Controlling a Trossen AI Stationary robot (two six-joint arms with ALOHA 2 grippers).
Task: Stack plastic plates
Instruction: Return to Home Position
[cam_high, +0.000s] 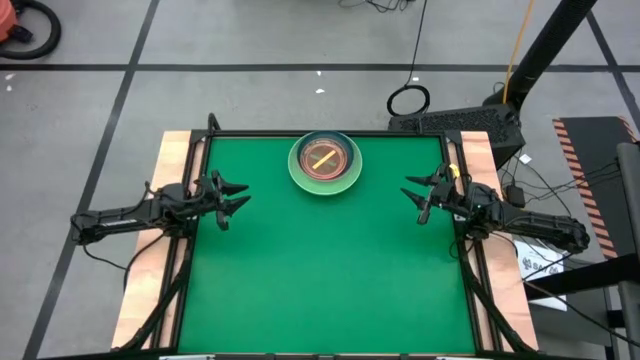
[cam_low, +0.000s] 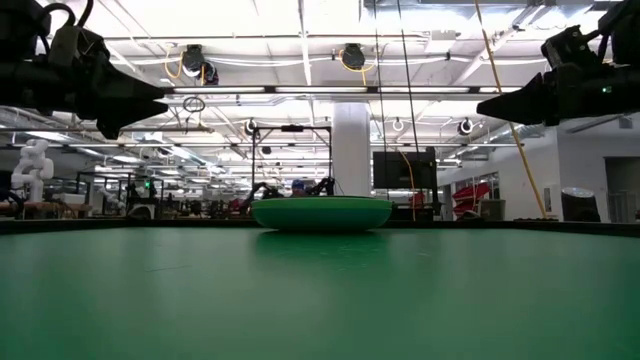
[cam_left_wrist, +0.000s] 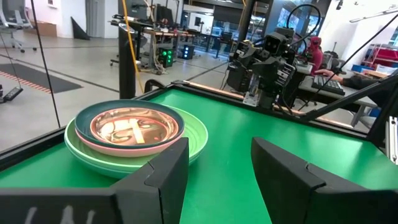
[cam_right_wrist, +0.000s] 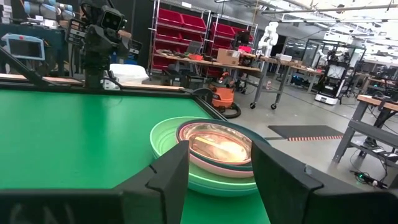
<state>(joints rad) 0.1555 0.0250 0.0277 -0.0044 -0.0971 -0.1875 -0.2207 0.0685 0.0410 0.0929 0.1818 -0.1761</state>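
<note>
The plastic plates stand in one stack (cam_high: 325, 162) on the green table near its far edge, at the middle. A light green large plate (cam_left_wrist: 193, 138) is the lowest that shows, with pink (cam_left_wrist: 134, 146) and dark teal (cam_left_wrist: 127, 107) plates nested in it and small translucent dishes (cam_right_wrist: 221, 144) inside. The stack shows in the low view (cam_low: 321, 213) too. My left gripper (cam_high: 236, 196) is open and empty above the table's left side. My right gripper (cam_high: 415, 193) is open and empty above the right side.
Green mat (cam_high: 320, 270) covers the table, with bare room in front of the stack. Wooden strips (cam_high: 170, 170) and a black frame border the left and right sides. Cables and equipment lie on the floor beyond the right edge.
</note>
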